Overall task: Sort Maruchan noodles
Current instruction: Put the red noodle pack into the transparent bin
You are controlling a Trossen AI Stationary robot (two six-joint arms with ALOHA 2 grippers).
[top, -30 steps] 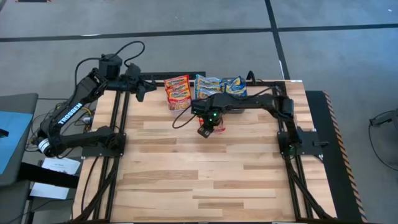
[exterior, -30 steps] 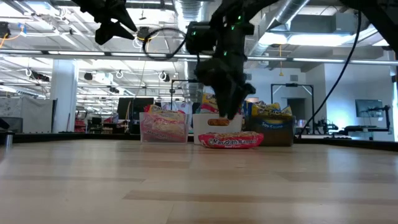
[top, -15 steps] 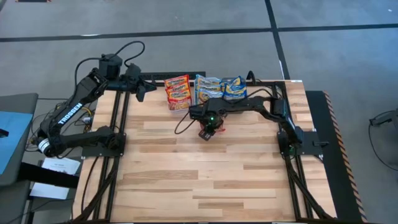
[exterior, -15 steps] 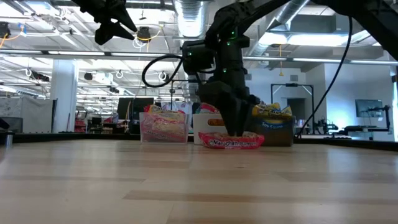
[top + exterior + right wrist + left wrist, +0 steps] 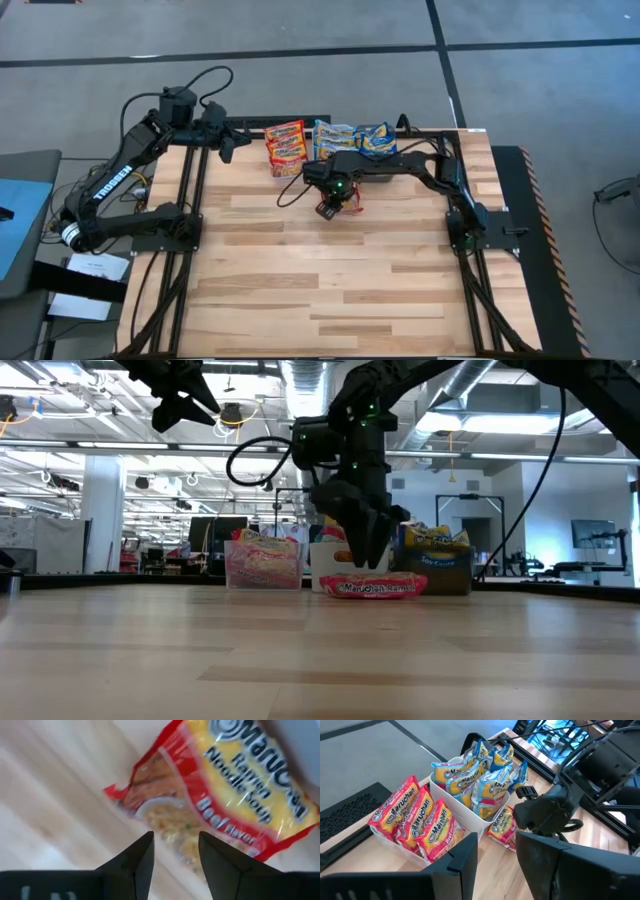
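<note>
Right end effector (image 5: 367, 557) open just above red-banded packet (image 5: 372, 587) near bins (image 5: 330, 146), bare table (image 5: 340, 280) nearer.

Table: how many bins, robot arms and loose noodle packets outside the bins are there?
Bins: 3 (clear bin, white bin, dark-grey bin)
Robot arms: 2 (left arm, right arm)
Loose red packet: 1
Total: 6

Even overhead lighting; soft shadows on the table (image 5: 330, 280). Right wrist view motion-blurred; ceiling lamps (image 5: 300, 380) glare brightly.
</note>
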